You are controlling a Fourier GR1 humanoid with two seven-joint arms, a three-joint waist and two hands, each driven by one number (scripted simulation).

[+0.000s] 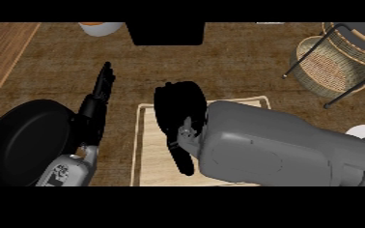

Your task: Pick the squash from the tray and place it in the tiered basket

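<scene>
The pale wooden tray [151, 147] lies at the lower middle of the counter. My right hand [178, 108] hangs low over the tray's far part, palm down, on the end of the big grey forearm [271, 147]. No squash shows anywhere; the right hand and forearm cover most of the tray. The wire tiered basket [329, 63] with its woven bowl stands at the far right. Left of the tray, my left hand [102, 89] is open and empty, its fingers straight and pointing away from me.
A black round pan [32, 140] sits at the lower left, beside the left forearm. A black box [167, 31] and a white and orange vessel [100, 28] stand at the far edge. A white object [357, 131] peeks in at the right edge.
</scene>
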